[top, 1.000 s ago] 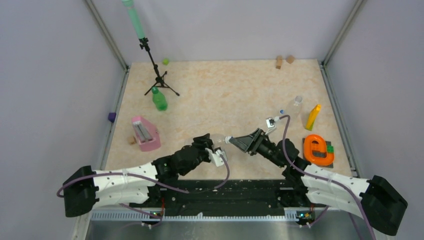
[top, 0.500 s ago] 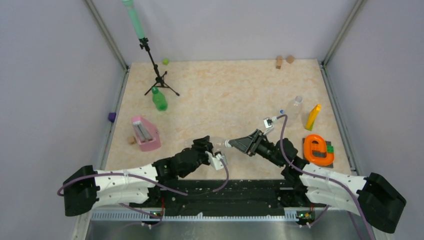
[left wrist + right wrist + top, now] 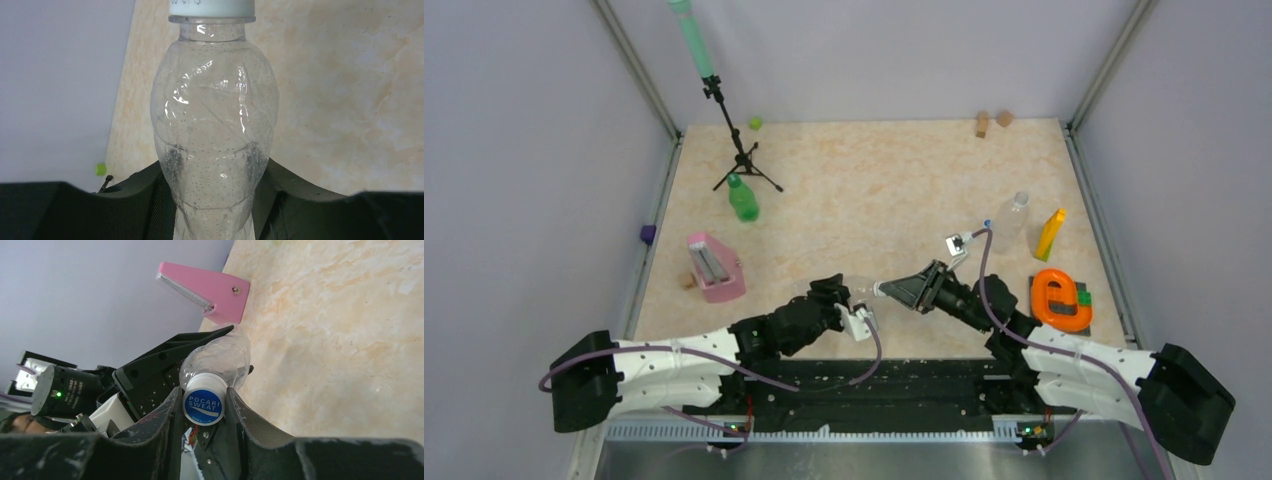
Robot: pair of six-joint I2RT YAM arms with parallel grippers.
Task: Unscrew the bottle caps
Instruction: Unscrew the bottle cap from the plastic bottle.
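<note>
A clear bottle (image 3: 861,283) lies level above the table's near middle, with my left gripper (image 3: 849,297) shut on its body (image 3: 215,130). Its blue-topped cap (image 3: 204,405) sits between the fingers of my right gripper (image 3: 205,407), which is shut on it; both pads (image 3: 239,412) press its white rim. In the top view the right gripper (image 3: 889,288) meets the bottle's neck from the right. A green bottle (image 3: 743,199) with a dark green cap stands at the back left. Another clear bottle (image 3: 1012,214) stands at the right, with a small blue cap (image 3: 988,223) beside it.
A pink block (image 3: 714,267) lies left of the arms and a black tripod (image 3: 740,155) stands behind the green bottle. At the right are a yellow block (image 3: 1050,233) and an orange ring-shaped piece (image 3: 1059,298). Two wooden blocks (image 3: 992,121) and a lime lump (image 3: 755,123) sit at the far edge.
My right gripper has closed onto the bottle's cap. The left gripper has kept its hold on the bottle.
</note>
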